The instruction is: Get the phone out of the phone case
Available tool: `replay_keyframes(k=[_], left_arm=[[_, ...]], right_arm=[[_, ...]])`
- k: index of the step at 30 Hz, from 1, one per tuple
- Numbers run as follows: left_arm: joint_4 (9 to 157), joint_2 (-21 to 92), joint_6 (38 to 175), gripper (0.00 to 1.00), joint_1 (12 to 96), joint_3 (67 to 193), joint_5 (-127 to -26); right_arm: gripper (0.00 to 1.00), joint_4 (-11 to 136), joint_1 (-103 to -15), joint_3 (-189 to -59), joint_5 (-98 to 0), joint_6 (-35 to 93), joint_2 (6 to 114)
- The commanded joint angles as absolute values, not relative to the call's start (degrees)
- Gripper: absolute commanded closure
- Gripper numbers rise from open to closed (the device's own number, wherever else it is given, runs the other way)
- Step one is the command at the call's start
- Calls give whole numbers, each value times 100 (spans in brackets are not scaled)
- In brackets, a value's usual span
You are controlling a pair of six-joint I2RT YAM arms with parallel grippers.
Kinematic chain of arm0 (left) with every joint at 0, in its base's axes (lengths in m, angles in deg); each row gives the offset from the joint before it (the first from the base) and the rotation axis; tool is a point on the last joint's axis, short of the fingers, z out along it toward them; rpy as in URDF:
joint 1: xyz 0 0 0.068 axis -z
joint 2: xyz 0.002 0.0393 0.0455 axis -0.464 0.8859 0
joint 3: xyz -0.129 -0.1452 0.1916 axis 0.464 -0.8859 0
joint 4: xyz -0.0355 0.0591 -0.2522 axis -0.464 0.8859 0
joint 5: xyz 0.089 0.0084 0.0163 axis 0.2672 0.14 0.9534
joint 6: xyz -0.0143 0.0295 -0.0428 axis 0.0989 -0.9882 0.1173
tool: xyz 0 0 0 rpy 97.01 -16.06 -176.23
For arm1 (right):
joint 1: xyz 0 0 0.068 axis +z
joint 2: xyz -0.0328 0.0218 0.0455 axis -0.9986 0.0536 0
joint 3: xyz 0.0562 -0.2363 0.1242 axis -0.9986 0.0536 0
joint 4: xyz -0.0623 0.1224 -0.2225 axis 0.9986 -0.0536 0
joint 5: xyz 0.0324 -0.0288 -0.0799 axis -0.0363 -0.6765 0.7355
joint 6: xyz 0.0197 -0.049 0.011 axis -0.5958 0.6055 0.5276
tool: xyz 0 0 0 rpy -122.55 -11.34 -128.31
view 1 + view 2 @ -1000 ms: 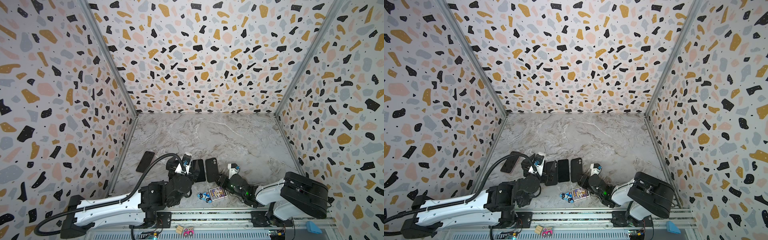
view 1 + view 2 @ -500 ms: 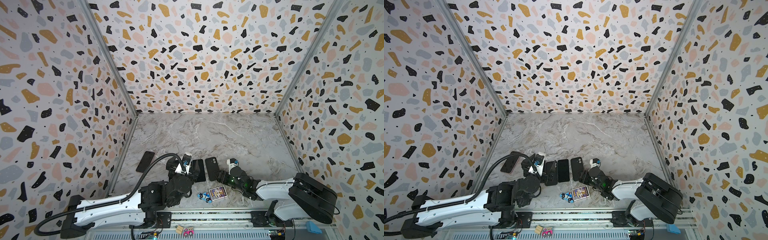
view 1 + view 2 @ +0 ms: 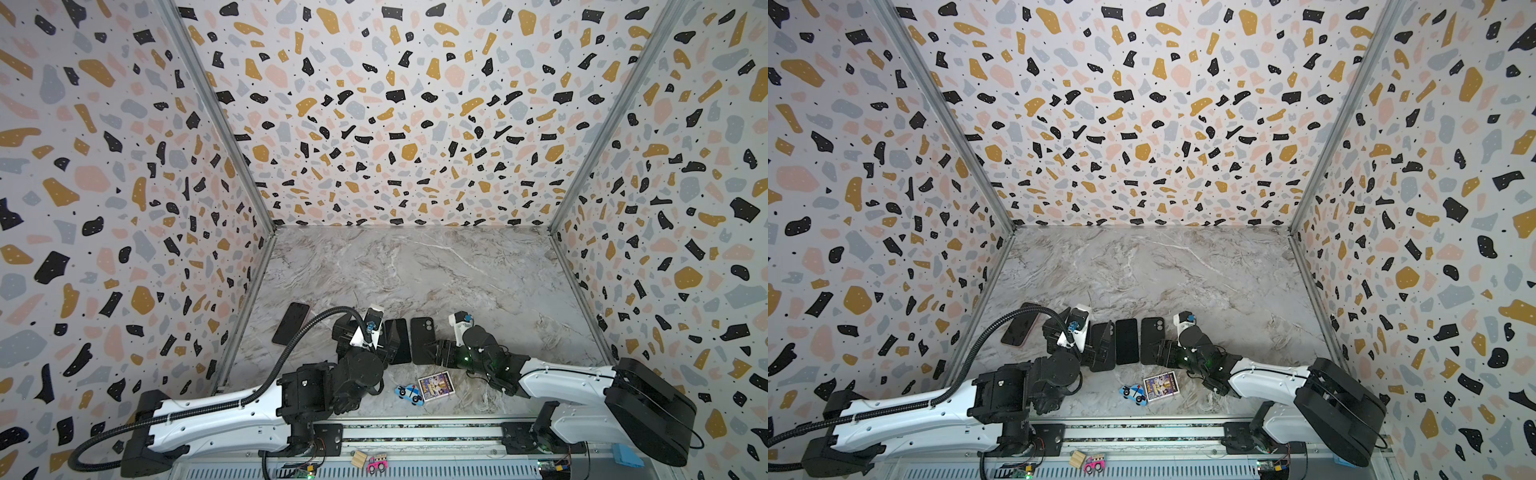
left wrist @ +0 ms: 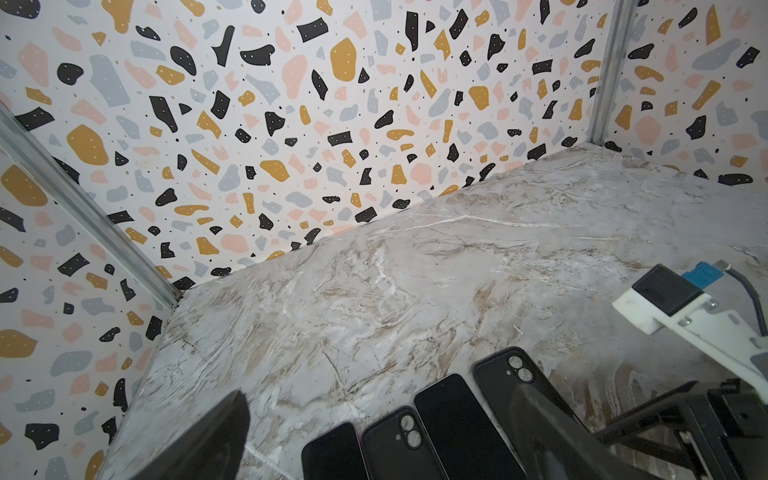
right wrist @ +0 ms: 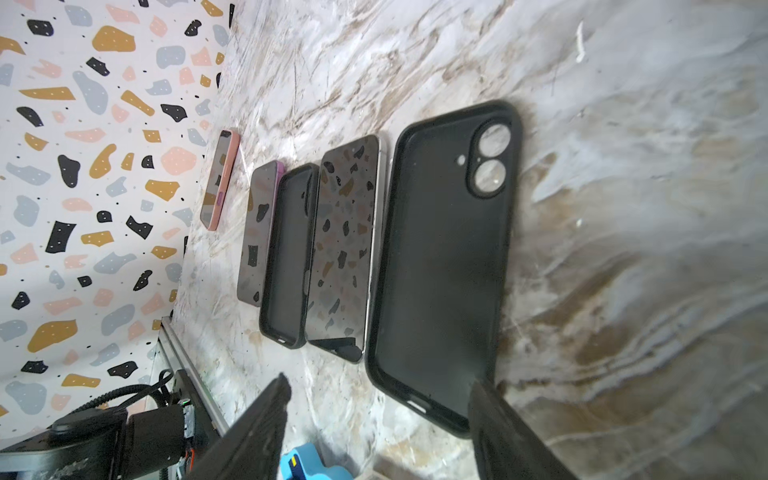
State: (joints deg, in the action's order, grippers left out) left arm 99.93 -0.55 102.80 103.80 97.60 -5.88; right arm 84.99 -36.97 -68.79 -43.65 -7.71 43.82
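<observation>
A bare black phone (image 3: 398, 340) (image 5: 345, 249) lies screen up between two empty black phone cases. The case on its right (image 3: 423, 340) (image 5: 444, 257) has its near end between the fingers of my right gripper (image 5: 378, 411) (image 3: 440, 351), which is open and holds nothing. The other empty case (image 5: 289, 253) (image 4: 399, 444) and a purple phone (image 5: 259, 232) lie further left, under my left gripper (image 3: 376, 353) (image 4: 382, 457), which hovers wide open over their near ends. A phone in a pink case (image 3: 291, 323) (image 5: 219, 178) lies apart at the far left.
A picture card (image 3: 435, 385) and a small blue toy car (image 3: 409, 394) lie near the front rail (image 3: 415, 432). Patterned walls close in the left, right and back. The marble floor (image 3: 415, 270) stretches behind the row of phones.
My right gripper's jaws have spread wider at the near end of the right-hand case, and that arm's elbow has swung to the right. The left arm and the phones have not moved.
</observation>
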Motion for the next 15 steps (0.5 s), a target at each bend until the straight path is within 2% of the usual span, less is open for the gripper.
replay_keyframes(k=[1,8,15], left_arm=[[9957,-100,10326,0,10341,9954,-609],[10045,-76,10516,0,10338,9963,-685],[10196,-105,10837,0,10323,9940,-721]], right_arm=[[30,7849,-3859,-7136,-4312,-332,4310],[33,7663,-4114,-7537,-4431,128,4709],[44,7793,-4131,-7817,-4543,276,5339]])
